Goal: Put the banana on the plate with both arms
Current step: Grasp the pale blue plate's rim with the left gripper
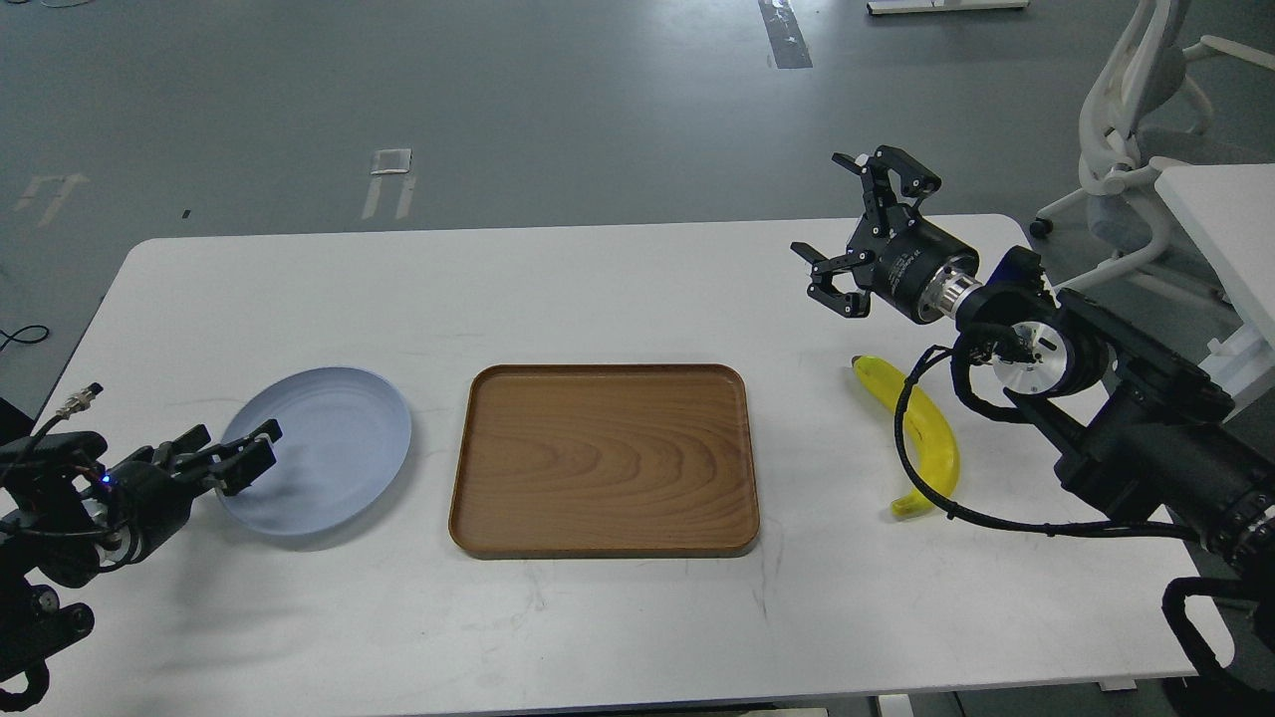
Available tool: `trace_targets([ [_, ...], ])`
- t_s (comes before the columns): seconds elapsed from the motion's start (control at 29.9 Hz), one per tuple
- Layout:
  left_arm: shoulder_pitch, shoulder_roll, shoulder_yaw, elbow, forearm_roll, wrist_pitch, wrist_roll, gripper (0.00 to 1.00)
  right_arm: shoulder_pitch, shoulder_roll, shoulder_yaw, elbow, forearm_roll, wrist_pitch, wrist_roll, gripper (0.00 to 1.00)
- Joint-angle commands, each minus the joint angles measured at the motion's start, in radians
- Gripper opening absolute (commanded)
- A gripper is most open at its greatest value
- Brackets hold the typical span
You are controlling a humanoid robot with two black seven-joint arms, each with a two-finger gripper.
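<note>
The banana [931, 438] is bright yellow and curved. It lies on the white table [618, 269] to the right of the wooden tray, and a black cable crosses it. My right gripper [823, 205] is open wide and empty, raised above the table up and to the left of the banana's far end. The pale blue plate [329, 448] sits at the left of the table. My left gripper [231, 448] is at the plate's left rim, one finger over the plate and one outside it, with a gap between them. I cannot tell whether it touches the rim.
A rectangular brown wooden tray [604, 458] lies in the middle of the table between plate and banana. A white office chair [1136, 129] and another white table's edge [1220, 229] stand off to the right, beyond the table.
</note>
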Motion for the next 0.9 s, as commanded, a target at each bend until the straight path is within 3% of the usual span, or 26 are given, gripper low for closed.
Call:
trace_targets([
  [0.0, 0.018, 0.002, 0.000, 0.001, 0.000, 0.000, 0.000, 0.79, 0.001, 0.001, -0.001, 0.000, 0.000, -0.003, 0.000, 1.00],
  [0.17, 0.021, 0.005, 0.000, 0.002, -0.002, -0.003, -0.005, 0.62, 0.000, -0.002, 0.000, 0.000, 0.000, -0.003, 0.000, 1.00],
  [0.23, 0.021, 0.007, 0.000, 0.004, -0.002, -0.006, -0.004, 0.47, 0.000, -0.002, 0.000, 0.000, 0.000, -0.003, 0.002, 1.00],
  [0.27, 0.021, 0.007, 0.000, 0.005, -0.002, -0.008, -0.004, 0.31, 0.001, -0.002, 0.000, 0.000, 0.000, -0.003, 0.002, 1.00],
  [0.3, 0.021, 0.007, 0.000, 0.007, -0.003, -0.008, -0.002, 0.21, 0.000, -0.002, 0.000, 0.000, 0.000, -0.003, 0.002, 1.00],
  [0.4, 0.021, 0.007, 0.000, 0.008, -0.005, -0.008, 0.000, 0.05, 0.001, -0.002, 0.000, 0.001, 0.000, -0.003, 0.002, 1.00],
  [0.47, 0.020, 0.008, 0.000, 0.008, -0.006, -0.008, -0.002, 0.00, 0.001, -0.002, 0.000, 0.001, 0.000, -0.003, 0.002, 1.00],
  [0.67, 0.011, 0.024, -0.003, 0.005, -0.014, -0.011, -0.008, 0.00, 0.001, -0.004, 0.000, 0.001, 0.000, -0.003, 0.003, 1.00],
  [0.77, 0.004, 0.024, -0.008, 0.005, -0.014, -0.011, -0.047, 0.00, 0.001, -0.002, 0.000, 0.001, 0.000, -0.003, 0.005, 1.00],
  [0.87, 0.004, 0.024, -0.011, 0.004, -0.014, -0.011, -0.047, 0.00, 0.001, -0.002, 0.002, 0.001, 0.000, -0.003, 0.005, 1.00],
])
